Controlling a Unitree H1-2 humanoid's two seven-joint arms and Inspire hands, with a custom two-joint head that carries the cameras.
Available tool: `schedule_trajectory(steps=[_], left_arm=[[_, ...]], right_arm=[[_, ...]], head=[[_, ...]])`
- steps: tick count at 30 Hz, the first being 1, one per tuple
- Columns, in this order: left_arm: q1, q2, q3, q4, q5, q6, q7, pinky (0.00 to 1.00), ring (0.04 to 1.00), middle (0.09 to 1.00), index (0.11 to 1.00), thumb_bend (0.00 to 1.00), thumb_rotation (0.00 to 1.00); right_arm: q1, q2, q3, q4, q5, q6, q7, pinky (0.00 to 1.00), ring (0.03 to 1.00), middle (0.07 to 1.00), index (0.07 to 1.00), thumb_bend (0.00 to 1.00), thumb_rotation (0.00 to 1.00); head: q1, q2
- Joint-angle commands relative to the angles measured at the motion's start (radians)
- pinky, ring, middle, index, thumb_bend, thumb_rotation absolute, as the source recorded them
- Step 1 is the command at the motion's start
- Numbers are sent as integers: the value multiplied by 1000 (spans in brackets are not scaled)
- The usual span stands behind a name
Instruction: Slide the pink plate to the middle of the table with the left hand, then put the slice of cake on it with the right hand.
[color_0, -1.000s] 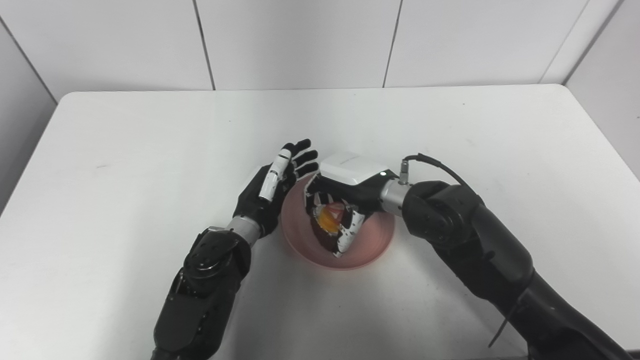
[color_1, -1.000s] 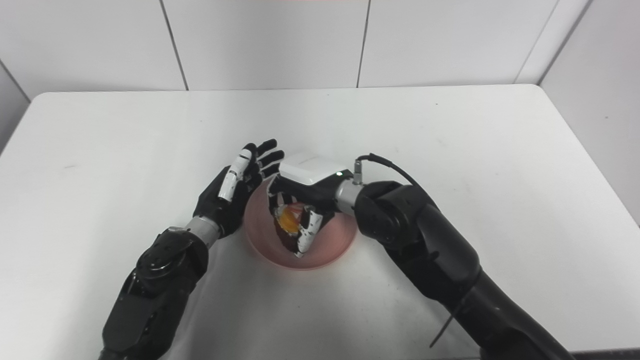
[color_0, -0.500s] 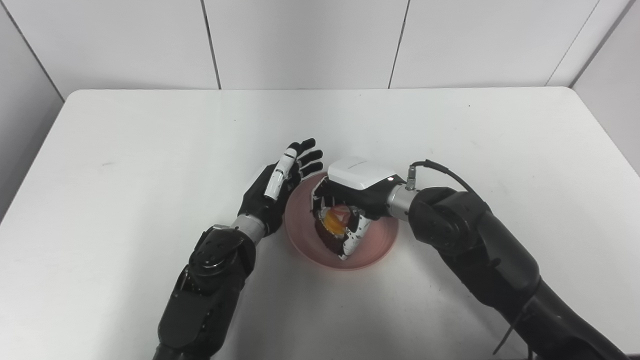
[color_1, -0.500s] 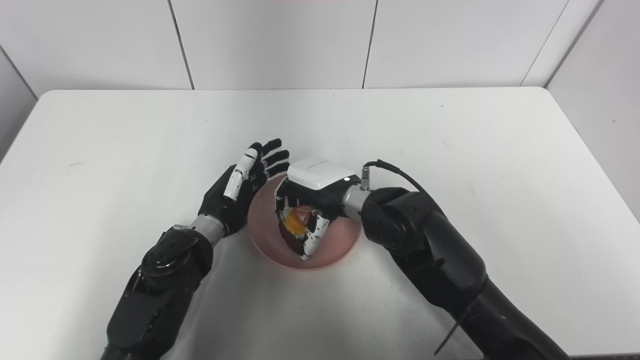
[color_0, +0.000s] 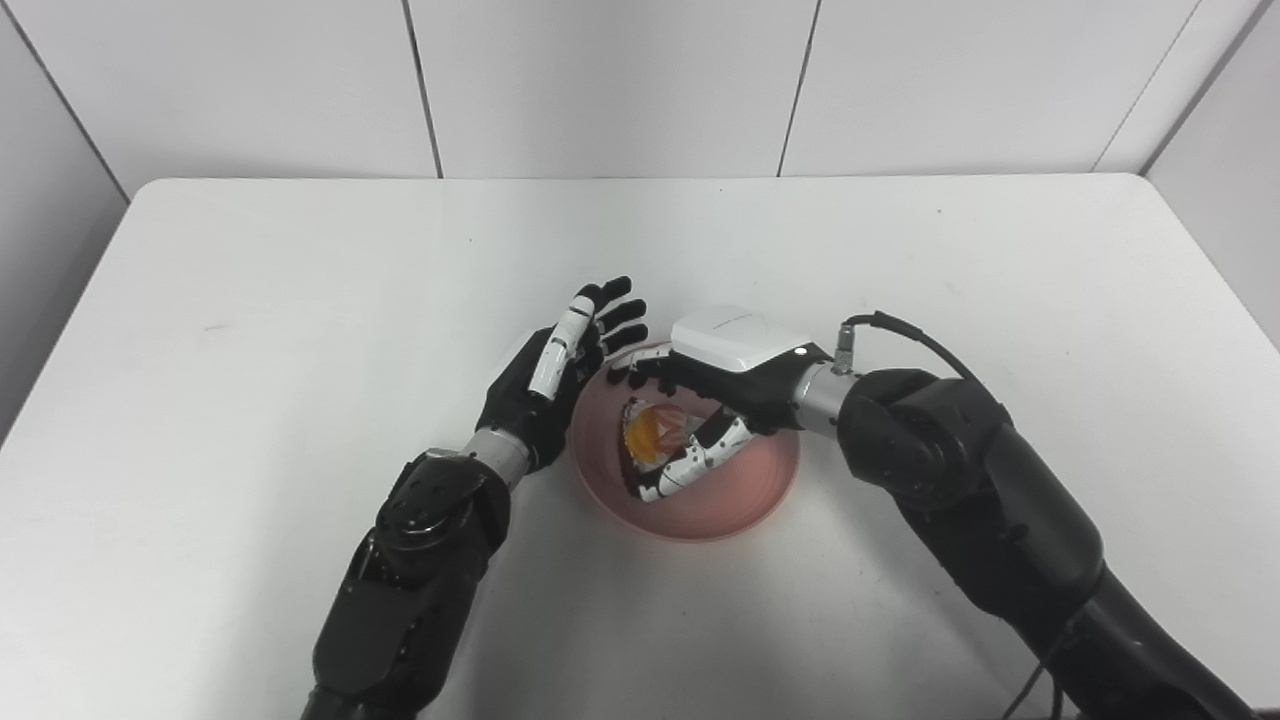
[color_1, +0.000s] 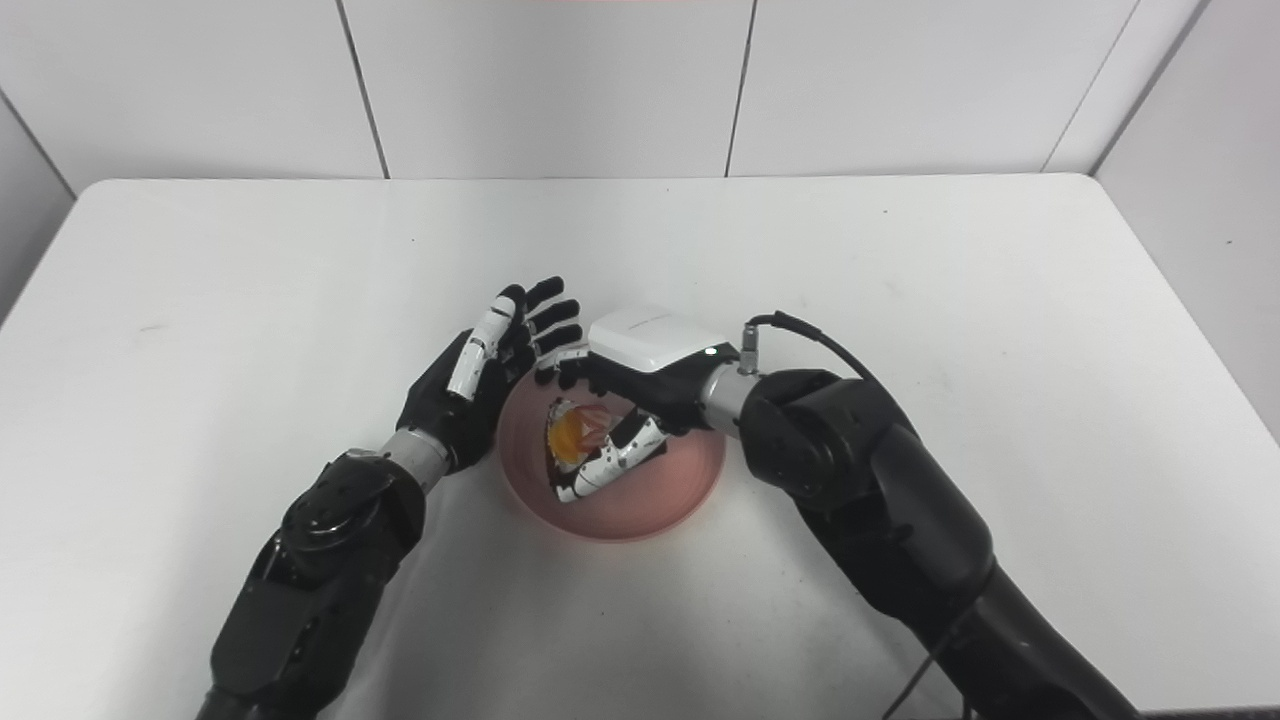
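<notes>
The pink plate (color_0: 745, 490) sits near the middle of the white table (color_0: 300, 290). A slice of cake (color_0: 652, 432), dark with an orange and red top, lies on the plate's left half. My right hand (color_0: 735, 365) hovers over the plate with its fingers spread above the cake and its thumb stretched along the cake's near side. It looks open, and I cannot tell if it still touches the cake. My left hand (color_0: 545, 385) is open and empty, palm up on edge against the plate's left rim. The same scene shows in the right eye view, with the cake (color_1: 575, 432) on the plate (color_1: 670, 495).
Only the plate and the cake lie on the table. White panelled walls stand close behind the table's far edge and to both sides. A black cable (color_0: 880, 325) loops from my right wrist.
My right hand has spread its fingers and thumb away from the cake and drawn back a little to the right. The cake now lies on the plate. The left hand has stayed put.
</notes>
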Motion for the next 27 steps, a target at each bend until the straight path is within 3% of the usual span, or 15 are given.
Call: schedule_trajectory(steps=[1,12,18,21,24,27], left_arm=[[1,10,-12,18,2,58,16,892,900,911,902,374,1000],[-1,3,-1,26,16,58,6,885,890,903,902,351,1000],[11,0,6,3,5,58,16,896,905,905,897,350,1000],[26,-8,17,-21,13,57,18,887,895,895,882,343,1000],[41,-17,26,-49,29,57,32,892,885,893,874,357,1000],[55,-30,43,-71,76,48,52,892,890,902,892,366,1000]], right_arm=[[-29,-3,-31,-38,15,3,-18,566,727,809,861,764,640],[-30,-9,-83,-78,37,7,-19,503,646,765,888,866,715],[-6,-4,-145,-130,65,25,-47,565,728,818,896,879,783],[27,11,-197,-104,123,-17,-130,587,727,809,897,884,817],[52,20,-223,-83,149,-42,-204,644,787,854,943,841,795],[89,40,-246,-76,174,-39,-268,695,823,875,975,825,804]], head=[[1,1],[-6,-5],[-22,-9],[-22,-11],[-24,-11],[-25,-16]])
